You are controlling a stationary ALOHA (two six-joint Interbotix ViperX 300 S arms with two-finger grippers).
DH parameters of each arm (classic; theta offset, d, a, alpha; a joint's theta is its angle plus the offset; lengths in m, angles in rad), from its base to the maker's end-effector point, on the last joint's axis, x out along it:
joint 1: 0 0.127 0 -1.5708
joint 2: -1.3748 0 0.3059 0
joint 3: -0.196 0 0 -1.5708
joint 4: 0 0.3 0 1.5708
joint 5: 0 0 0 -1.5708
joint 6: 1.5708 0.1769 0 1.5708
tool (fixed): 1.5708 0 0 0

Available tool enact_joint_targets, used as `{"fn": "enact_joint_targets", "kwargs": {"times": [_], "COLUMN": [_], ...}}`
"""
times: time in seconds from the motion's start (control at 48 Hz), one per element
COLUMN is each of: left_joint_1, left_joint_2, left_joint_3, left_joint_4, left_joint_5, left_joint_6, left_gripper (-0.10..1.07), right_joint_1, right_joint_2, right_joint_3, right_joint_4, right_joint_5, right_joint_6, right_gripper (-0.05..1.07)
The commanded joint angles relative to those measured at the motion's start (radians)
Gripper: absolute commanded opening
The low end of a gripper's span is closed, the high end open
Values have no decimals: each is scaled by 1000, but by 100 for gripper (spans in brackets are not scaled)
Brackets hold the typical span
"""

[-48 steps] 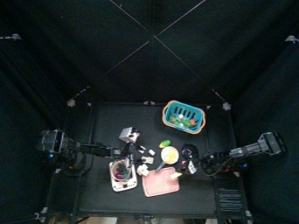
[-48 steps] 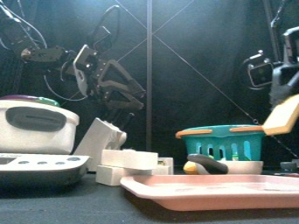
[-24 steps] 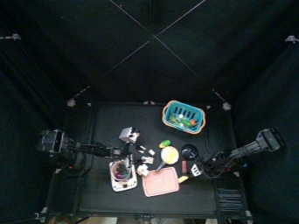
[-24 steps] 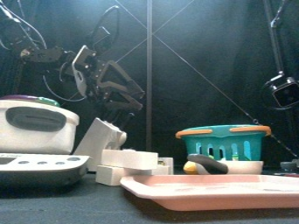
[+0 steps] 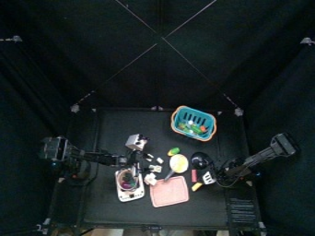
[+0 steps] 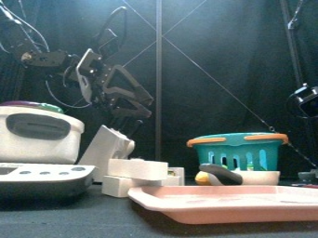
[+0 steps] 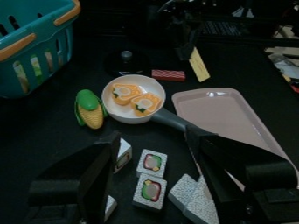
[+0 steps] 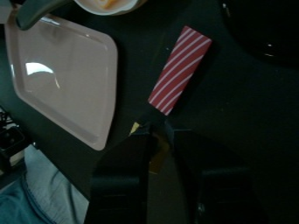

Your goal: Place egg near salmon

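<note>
Salmon (image 5: 171,192) lies on black table (image 5: 110,124) amid black curtains (image 5: 74,55); left gripper (image 7: 158,171) gapes wide, right gripper (image 5: 208,178) unclear.

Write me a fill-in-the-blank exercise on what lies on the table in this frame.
1. The basket is teal with an ___ rim.
2. The tray is a flat slab, pale ___ in colour.
3. The corn lies between the plate and the ___.
4. The strip beside the tray is striped red and ___.

Missing words: orange; pink; basket; white.
</note>
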Motion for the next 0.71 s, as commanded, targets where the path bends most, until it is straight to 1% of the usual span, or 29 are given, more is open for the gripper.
{"fn": "enact_joint_targets", "kwargs": {"times": [0.0, 0.188, 0.271, 0.354, 0.458, 0.688], "left_joint_1": [2, 0, 0, 0, 0, 11], "left_joint_2": [-12, -12, -12, -12, -14, -18], "left_joint_3": [-9, -11, -11, -11, -11, -11], "left_joint_4": [3, 3, 3, 3, 3, 5], "left_joint_5": [-9, -9, -9, -9, -9, -9], "left_joint_6": [2, 2, 2, 2, 2, 3], "left_gripper": [94, 94, 94, 94, 94, 94], "right_joint_1": [5, 3, -2, -3, -5, -37], "right_joint_2": [3, 2, 2, 2, 2, 2], "right_joint_3": [-8, -18, -26, -37, -52, -94], "right_joint_4": [11, 9, 0, -11, -38, -176], "right_joint_5": [21, 80, 109, 137, 167, 216], "right_joint_6": [-3, -5, -3, -3, -5, -5], "right_gripper": [66, 87, 93, 96, 96, 96]}}
